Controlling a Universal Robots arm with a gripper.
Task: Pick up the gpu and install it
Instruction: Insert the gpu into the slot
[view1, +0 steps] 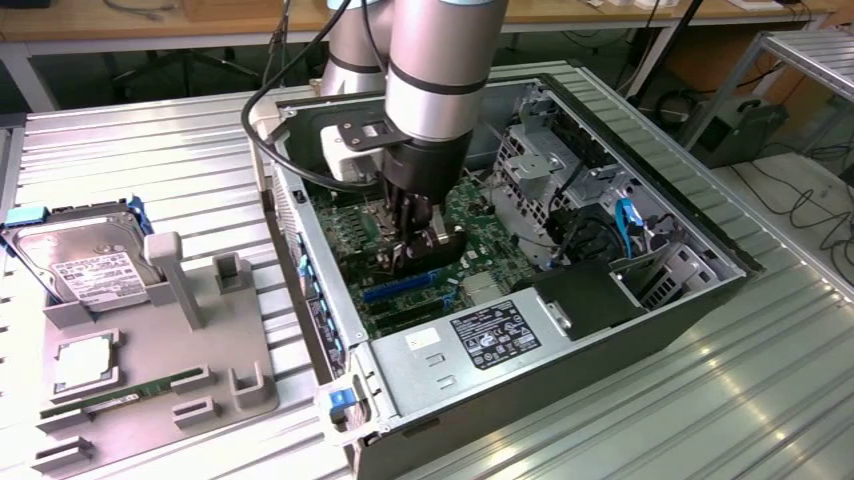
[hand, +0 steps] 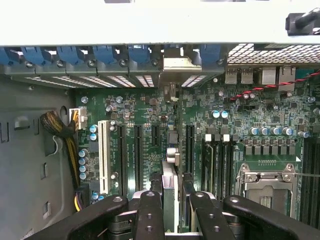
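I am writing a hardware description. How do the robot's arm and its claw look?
The arm is a silver-grey metal tube with a dark band and black joint section. Black cables loop beside it. The claw has black fingers with small round screw holes.

The arm points almost straight down, its wrist a little tilted toward 7 o'clock in the exterior view. The gripper (view1: 416, 250) (hand: 170, 200) is vertical, its black fingers (hand: 149, 212) (two pairs) closed on the gpu (hand: 170, 187).
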